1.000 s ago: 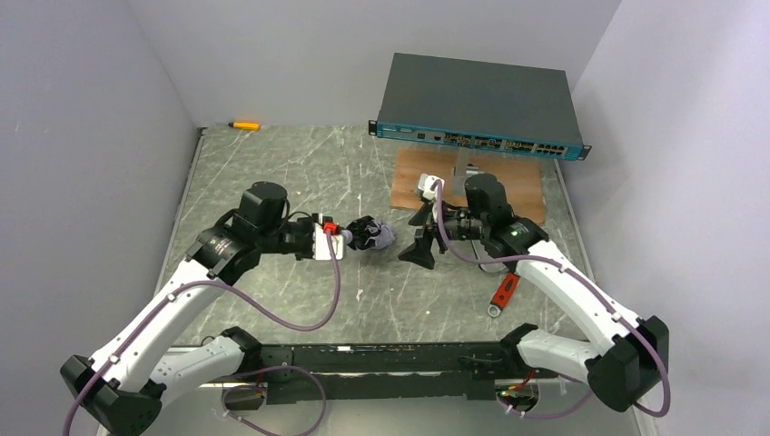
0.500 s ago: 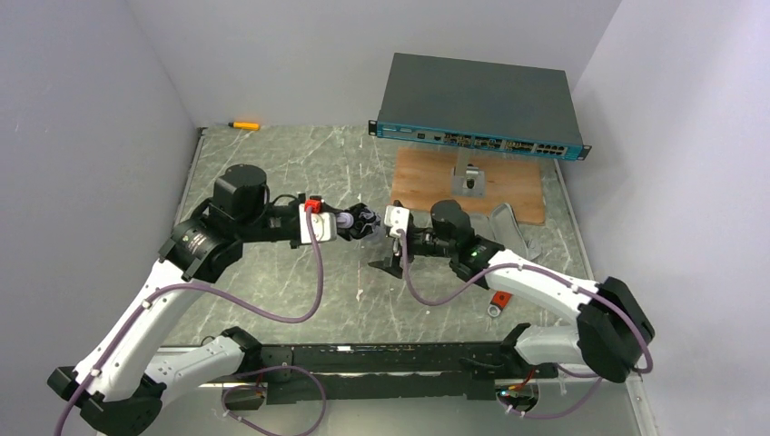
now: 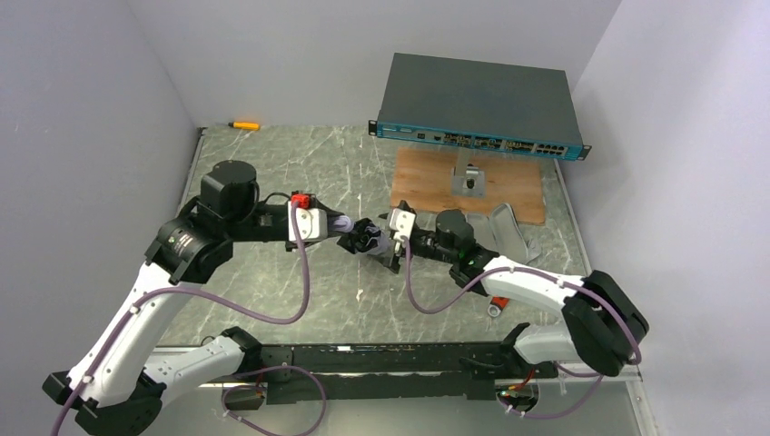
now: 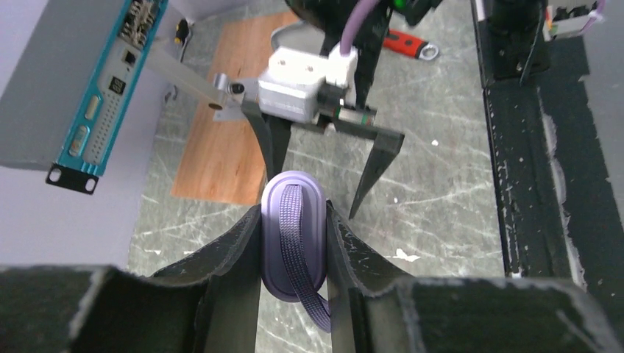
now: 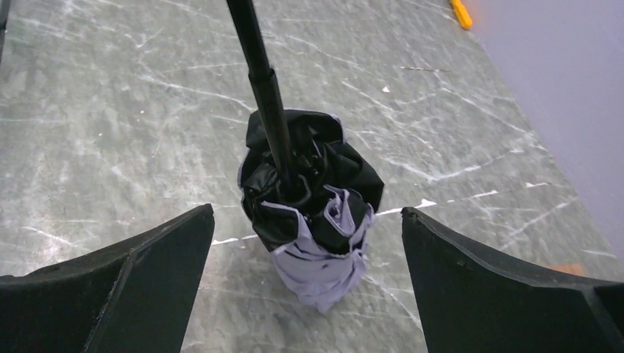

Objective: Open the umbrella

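The folded umbrella [image 3: 366, 240] hangs mid-table between my two grippers. Its bunched canopy [image 5: 313, 202] is black with pale lavender folds, and its thin black shaft [image 5: 259, 73] runs up out of the right wrist view. My left gripper [image 4: 294, 228] is shut on the pale oval handle [image 4: 293, 234], whose woven strap hangs down between the fingers. My right gripper [image 5: 305, 246] is open, its fingers wide on either side of the canopy without touching it. In the top view the right gripper [image 3: 390, 250] faces the left gripper [image 3: 340, 232] across the canopy.
A large dark grey box with a teal front [image 3: 477, 104] stands at the back, above a wooden board [image 3: 427, 177] with a metal bracket. A red-handled tool [image 3: 498, 302] lies by the right arm. An orange pen [image 3: 243, 124] lies far left.
My left arm has risen with the handle. My right gripper has swung left and down across the table and now straddles the canopy.
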`<state>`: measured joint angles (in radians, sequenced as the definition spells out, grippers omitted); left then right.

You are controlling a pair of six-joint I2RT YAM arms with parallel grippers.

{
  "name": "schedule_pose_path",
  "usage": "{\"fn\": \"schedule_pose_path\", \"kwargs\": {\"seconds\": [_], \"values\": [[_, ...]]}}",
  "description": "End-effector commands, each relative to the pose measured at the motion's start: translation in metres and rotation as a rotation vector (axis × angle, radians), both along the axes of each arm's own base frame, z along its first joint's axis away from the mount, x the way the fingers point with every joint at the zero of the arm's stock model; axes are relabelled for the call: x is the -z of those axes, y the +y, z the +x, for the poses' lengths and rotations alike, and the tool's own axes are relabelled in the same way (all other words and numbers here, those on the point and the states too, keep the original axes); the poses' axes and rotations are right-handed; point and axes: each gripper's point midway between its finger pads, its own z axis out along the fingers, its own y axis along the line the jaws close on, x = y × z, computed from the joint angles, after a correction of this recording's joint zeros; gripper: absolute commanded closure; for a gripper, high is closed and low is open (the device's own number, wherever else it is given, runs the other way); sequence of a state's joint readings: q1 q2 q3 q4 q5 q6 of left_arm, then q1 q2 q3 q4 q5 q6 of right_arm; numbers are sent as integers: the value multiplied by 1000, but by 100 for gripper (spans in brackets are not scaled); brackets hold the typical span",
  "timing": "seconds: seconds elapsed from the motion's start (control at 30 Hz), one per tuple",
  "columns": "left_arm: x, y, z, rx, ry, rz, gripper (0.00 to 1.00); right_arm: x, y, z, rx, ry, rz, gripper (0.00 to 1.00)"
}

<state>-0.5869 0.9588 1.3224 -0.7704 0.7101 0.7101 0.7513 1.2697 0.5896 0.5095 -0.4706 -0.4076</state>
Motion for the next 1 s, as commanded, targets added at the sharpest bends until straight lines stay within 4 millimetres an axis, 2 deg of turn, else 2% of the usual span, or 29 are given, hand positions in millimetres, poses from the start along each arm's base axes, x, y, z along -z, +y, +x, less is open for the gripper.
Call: {"fn": "schedule_pose_path", "kwargs": {"seconds": [0.0,0.17,0.3,0.43,0.63,0.77,0.8,0.87,0.97], "values": [[-54,-6,-23,94,-77,-130,100,-7,19,-9,-101,-58,78,0],[-60,-4,-22,76,-89,-141,100,11,30,-21,-218,-46,33,0],[-69,-1,-24,65,-107,-155,100,34,28,-7,-153,-37,5,0],[-66,1,-26,58,-105,-150,100,56,29,-1,-158,-60,-35,0],[-64,5,-30,61,-112,-149,100,67,37,27,-67,-16,-26,0],[-63,7,-31,44,-118,-157,100,75,47,27,-113,28,-22,0],[-63,10,-29,25,-125,-158,100,77,49,27,-117,41,-21,3],[-62,13,-24,-20,-127,-164,100,78,53,31,-105,72,-20,16],[-63,20,-12,-107,-135,-191,100,80,48,30,-96,98,-36,48]]}}
